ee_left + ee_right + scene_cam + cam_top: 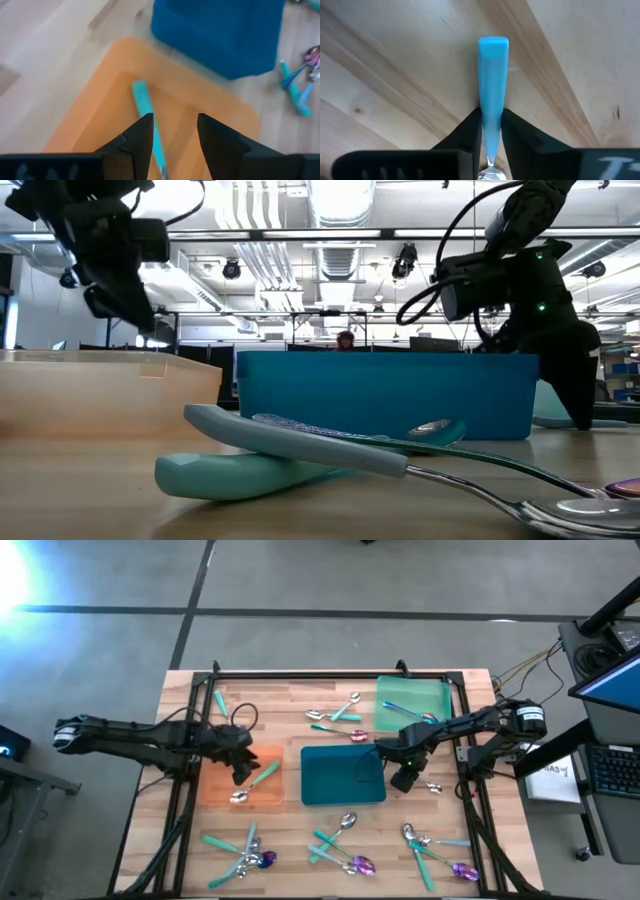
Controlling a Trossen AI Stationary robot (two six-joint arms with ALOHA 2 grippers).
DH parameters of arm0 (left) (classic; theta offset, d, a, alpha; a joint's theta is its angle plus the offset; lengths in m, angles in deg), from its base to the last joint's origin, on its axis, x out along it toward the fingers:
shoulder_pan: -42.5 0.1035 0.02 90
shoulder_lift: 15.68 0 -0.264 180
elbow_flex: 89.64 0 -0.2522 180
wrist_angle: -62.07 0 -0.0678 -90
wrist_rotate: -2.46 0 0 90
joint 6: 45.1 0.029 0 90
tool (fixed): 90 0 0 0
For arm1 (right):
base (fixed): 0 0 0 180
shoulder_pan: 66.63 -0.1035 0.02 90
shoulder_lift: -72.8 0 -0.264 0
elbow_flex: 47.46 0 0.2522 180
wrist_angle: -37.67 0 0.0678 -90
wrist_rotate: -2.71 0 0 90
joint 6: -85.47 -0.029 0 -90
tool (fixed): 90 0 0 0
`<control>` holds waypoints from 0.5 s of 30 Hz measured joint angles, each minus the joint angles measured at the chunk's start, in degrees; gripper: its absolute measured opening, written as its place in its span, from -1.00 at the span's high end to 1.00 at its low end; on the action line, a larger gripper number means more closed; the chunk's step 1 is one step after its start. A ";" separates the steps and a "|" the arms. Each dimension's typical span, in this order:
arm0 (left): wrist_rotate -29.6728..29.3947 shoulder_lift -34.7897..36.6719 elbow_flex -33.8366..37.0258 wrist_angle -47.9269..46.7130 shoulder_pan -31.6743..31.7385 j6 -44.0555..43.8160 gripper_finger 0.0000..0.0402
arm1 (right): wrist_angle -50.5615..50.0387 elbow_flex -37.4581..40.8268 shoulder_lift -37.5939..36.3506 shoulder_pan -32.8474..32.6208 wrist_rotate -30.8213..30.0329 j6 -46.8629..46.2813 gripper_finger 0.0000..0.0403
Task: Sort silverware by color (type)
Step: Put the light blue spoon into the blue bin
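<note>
My left gripper [175, 135] [240, 758] is open and hovers over the orange tray [212, 788]. A teal-handled spoon [147, 117] [256, 782] lies flat in that tray. My right gripper [491, 125] [405, 776] is on the right of the blue tray [343, 775], over bare wood, and is shut on a teal-blue-handled piece of silverware [493, 80]. More teal-handled and iridescent purple silverware lies in heaps along the near edge [245, 855] [340, 850] [438, 852] and on the far side [335, 720]. My right gripper pinches the silverware's handle between its two fingers [465, 132], close to the silver head [489, 175], which lies just outside them. The handle runs across the fingers, and its free end [493, 46] sticks out past them over the wood. Whether that end touches the table I cannot tell.
A green tray [435, 695] at the far right holds an iridescent piece [405, 712]. The blue tray sits mid-table between the two grippers. A black frame rail [330, 675] borders the table. In the low view, crossed handles [300, 445] lie close before the blue tray's wall [385, 395].
</note>
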 joint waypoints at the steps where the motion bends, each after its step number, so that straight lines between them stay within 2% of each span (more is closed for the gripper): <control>1: 0.00 -0.24 0.00 1.09 0.00 0.41 0.32 | 0.02 0.00 -0.01 0.00 0.00 0.19 0.75; 4: 0.00 -1.04 0.00 4.29 0.00 1.37 0.32 | 0.17 -0.03 -0.12 0.00 -0.03 0.44 0.85; 8: -0.04 -2.39 0.00 10.31 0.00 2.55 0.32 | 0.44 -0.07 -1.20 0.00 -0.22 0.49 0.86; 15: -0.07 -7.46 1.11 26.00 0.00 9.12 0.32 | 2.76 -0.07 -9.11 0.00 -2.47 0.53 0.86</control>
